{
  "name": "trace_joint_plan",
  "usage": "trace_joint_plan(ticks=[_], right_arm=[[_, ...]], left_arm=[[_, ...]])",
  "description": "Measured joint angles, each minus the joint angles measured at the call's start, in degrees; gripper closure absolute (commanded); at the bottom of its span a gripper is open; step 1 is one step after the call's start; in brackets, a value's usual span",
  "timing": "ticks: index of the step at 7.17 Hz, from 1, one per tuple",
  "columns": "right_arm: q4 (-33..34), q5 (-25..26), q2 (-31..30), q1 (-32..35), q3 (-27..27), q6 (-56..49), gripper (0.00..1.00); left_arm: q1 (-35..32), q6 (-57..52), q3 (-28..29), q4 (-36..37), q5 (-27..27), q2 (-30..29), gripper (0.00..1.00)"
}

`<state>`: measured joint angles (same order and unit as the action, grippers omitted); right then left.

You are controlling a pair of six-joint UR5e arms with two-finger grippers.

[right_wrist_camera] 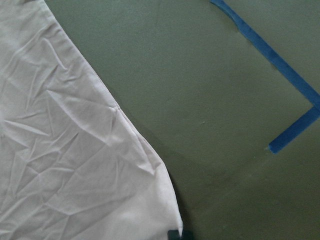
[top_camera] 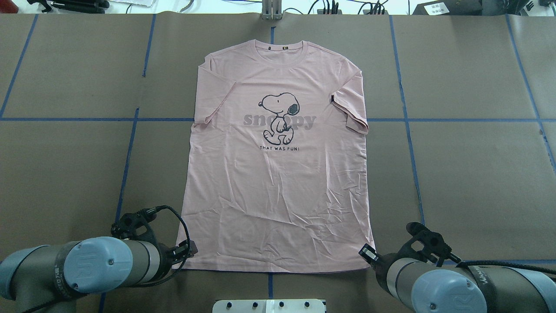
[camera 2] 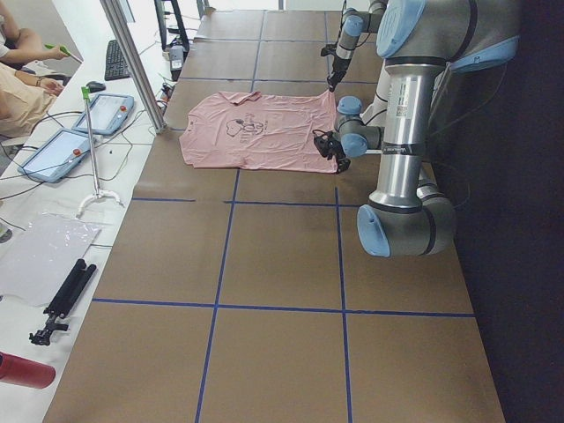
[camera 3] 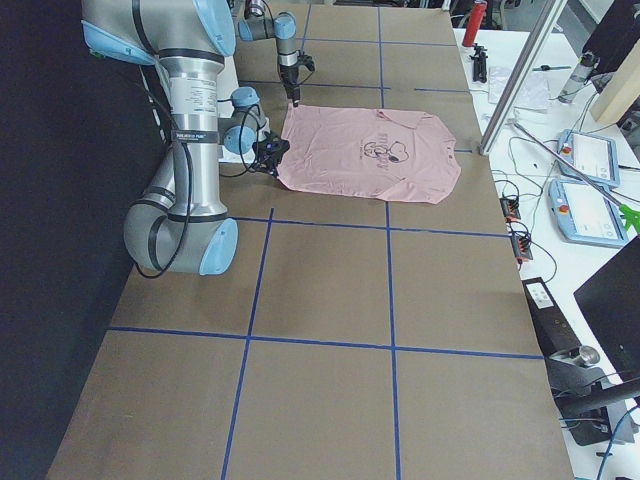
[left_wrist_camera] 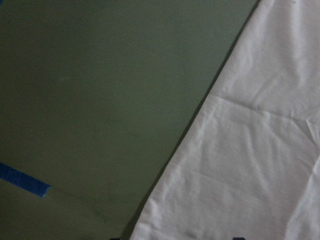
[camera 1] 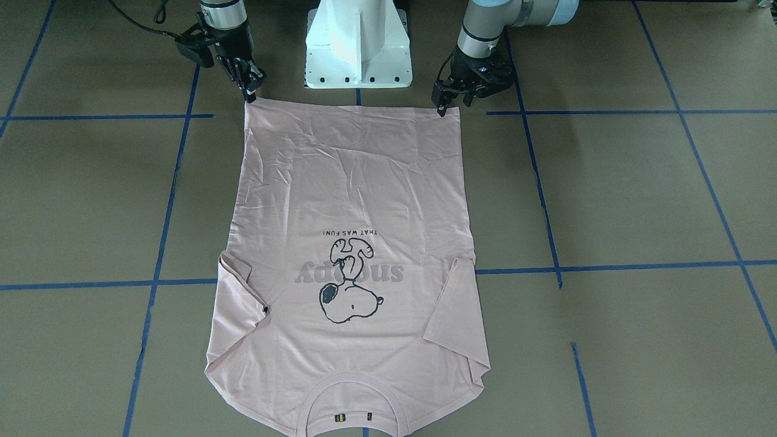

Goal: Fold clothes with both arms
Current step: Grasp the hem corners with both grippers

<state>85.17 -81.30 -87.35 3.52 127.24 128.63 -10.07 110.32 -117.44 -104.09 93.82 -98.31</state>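
Pale pink cotton lies flat and print-up in the middle of the table (camera 1: pixel 637 194). You have the T-shirt (top_camera: pixel 278 195) with its collar (top_camera: pixel 278 48) away from the robot and its hem (top_camera: pixel 278 267) nearest it, both sleeves lying in toward the body. That puts one hem corner under each arm. The left gripper (camera 1: pixel 442 103) and the right gripper (camera 1: pixel 249 91) each touch down at a corner, probably to carry the hem up toward the collar together. The left is still open and has not pinched the cloth; the right is shut and has likely pinched it.

The white pedestal base (camera 1: pixel 358 54) stands just behind the hem, between the arms. Blue tape (camera 1: pixel 534 182) lines cross the brown cover. Nothing lies on the shirt or along the fold's path.
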Motion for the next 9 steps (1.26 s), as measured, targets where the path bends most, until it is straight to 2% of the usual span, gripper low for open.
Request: trace_joint_plan(ticks=[6, 7, 8, 9], right_arm=[[0.0, 0.0, 0.1, 0.0, 0.0, 0.0, 1.00], [0.0, -0.1, 0.1, 0.0, 0.0, 0.0, 1.00], [0.0, -0.1, 0.1, 0.0, 0.0, 0.0, 1.00], [0.0, -0.1, 0.1, 0.0, 0.0, 0.0, 1.00]], left_arm=[[0.4, -0.6, 0.8, -0.2, 0.4, 0.2, 0.26], [0.5, -0.6, 1.0, -0.2, 0.4, 0.2, 0.35], [0.6, -0.6, 1.2, -0.2, 0.4, 0.2, 0.74], [0.6, -0.6, 1.3, -0.3, 0.4, 0.1, 1.00]])
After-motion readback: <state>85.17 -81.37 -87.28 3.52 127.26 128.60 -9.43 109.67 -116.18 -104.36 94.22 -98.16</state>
